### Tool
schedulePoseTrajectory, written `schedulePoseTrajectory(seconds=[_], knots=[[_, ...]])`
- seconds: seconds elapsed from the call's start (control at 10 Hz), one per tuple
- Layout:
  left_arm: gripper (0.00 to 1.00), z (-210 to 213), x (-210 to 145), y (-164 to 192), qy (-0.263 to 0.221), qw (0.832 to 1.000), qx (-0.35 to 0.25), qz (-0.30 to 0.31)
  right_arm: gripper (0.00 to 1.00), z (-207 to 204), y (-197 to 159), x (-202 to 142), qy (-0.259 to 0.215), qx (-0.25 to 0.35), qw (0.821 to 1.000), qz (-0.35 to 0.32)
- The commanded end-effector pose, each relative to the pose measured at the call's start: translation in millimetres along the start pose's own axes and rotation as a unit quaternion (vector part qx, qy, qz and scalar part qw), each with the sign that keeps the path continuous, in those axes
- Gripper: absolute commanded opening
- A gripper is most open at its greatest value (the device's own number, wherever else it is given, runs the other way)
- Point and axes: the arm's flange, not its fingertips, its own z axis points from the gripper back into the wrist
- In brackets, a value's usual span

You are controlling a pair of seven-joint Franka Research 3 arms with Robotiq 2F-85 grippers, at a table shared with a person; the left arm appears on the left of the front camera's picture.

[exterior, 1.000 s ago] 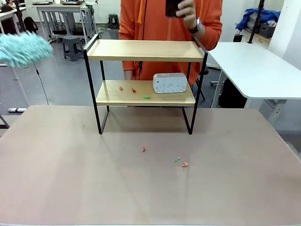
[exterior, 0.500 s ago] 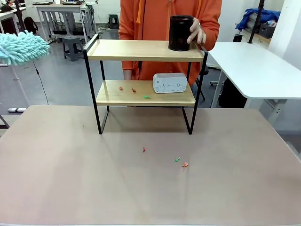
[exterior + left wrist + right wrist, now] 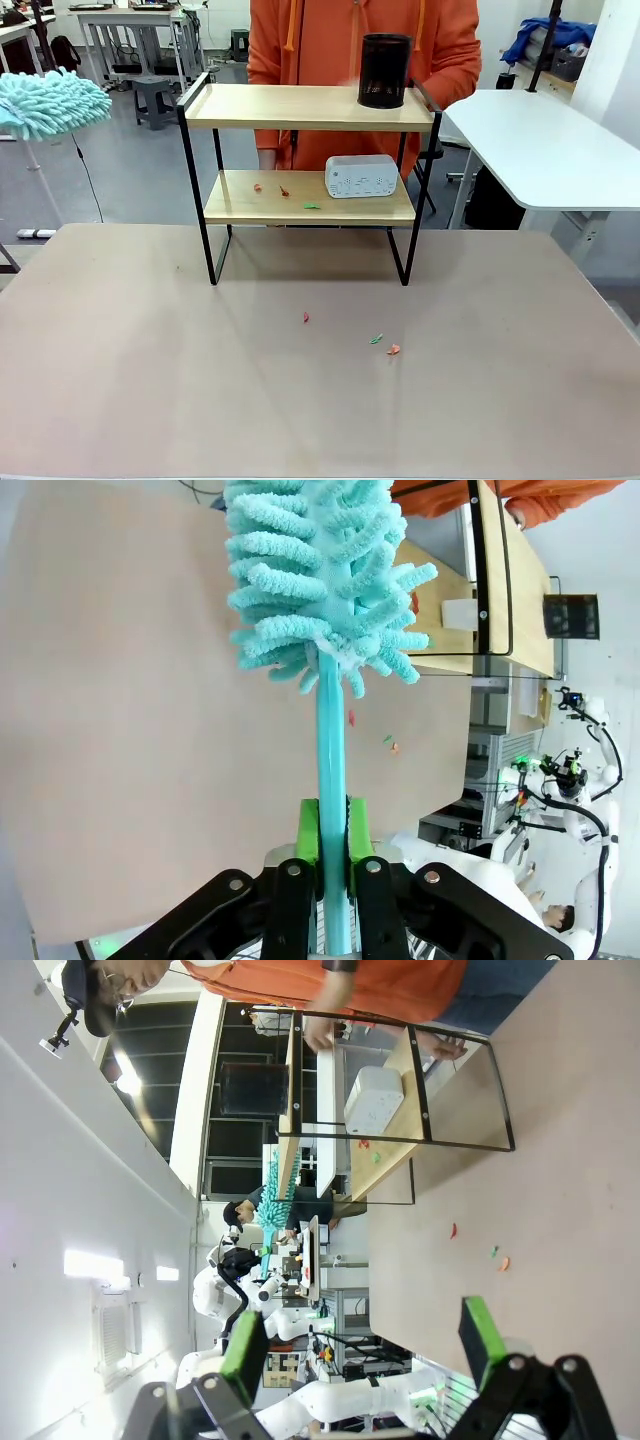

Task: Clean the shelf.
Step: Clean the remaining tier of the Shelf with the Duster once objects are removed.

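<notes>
Left claw (image 3: 333,828) clenched on duster (image 3: 315,580); right claw (image 3: 362,1338) released; black cup (image 3: 384,70), white box (image 3: 361,176) on shelf (image 3: 280,107).

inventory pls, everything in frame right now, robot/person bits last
shelf: one, light wood boards with black frame, far middle of the table
cup: one, black, top board, right end
box: one, white, lower board, right half
shelf scraps: three, two orange-red and one green, lower board, left of the box
table scraps: three, red, green, orange, on the table in front of the shelf
duster: one, teal, in the air at far left
table: one, beige, under the shelf
side table: one, white, right
person: one, orange hoodie, behind the shelf
left pincer: shut on the duster handle
right pincer: open, holding nothing
</notes>
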Motion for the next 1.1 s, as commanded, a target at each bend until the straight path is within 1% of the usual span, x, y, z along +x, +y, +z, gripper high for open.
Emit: schedulePoseTrajectory(seconds=[0.0,1.0], knots=[[0.12,1.7,-1.8,-1.0,-0.003,1.0,0.002,-0.003,1.0,-0.9,1.0,2.0,-0.006,0.01,1.0,0.013],[0.12,1.7,-1.8,-1.0,-0.003,1.0,0.002,-0.003,1.0,-0.9,1.0,2.0,-0.006,0.01,1.0,0.013]])
